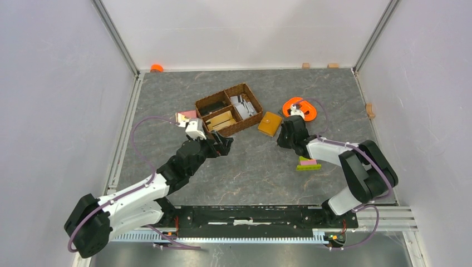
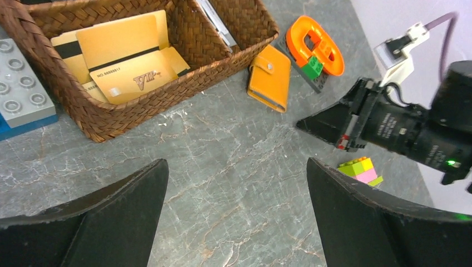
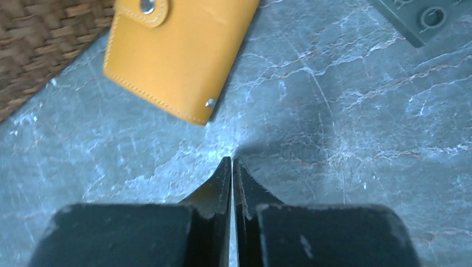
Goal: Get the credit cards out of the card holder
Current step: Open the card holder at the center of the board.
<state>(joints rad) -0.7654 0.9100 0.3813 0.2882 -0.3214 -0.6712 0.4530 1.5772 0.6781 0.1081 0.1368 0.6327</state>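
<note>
Left-arm fingers (image 2: pixel 128 211) are filling the bottom of the left wrist view, and the left gripper (image 1: pixel 222 143) is standing wide open over bare grey table (image 1: pixel 250 172), gripping nothing. At its 11 o'clock the wicker basket (image 2: pixel 139 108) is already holding gold cards (image 2: pixel 125 55).

Moving rightward, the card holder (image 1: pixel 269 123) is lying flat on the table at the basket's 3 o'clock, just beside its near corner. It is looking folded shut, with the tab (image 3: pixel 146 6) snapped down. At the card holder's 4 o'clock the right gripper (image 3: pixel 232 161) is hovering near it with its jaws pressed together on nothing, tips apart from the leather. Farther right, an orange ring (image 1: pixel 299 108) is sitting at the holder's 2 o'clock and a small brick stack (image 1: pixel 308 163) at the right gripper's 5 o'clock.

Several risks are showing:

- **Sliding:** the holder is lying thin and flat, so a closed tip nudging its edge is likely to shove it against the basket rather than lift it.
- **Snap:** prying at the tab with nothing pinning the holder down is likely to drag or flip the whole wallet.
- **Collision:** both arms are converging on one small spot, so their fingers are risking contact.
- **Basket:** a jolt there is threatening to disturb the cards already lying inside.
</note>
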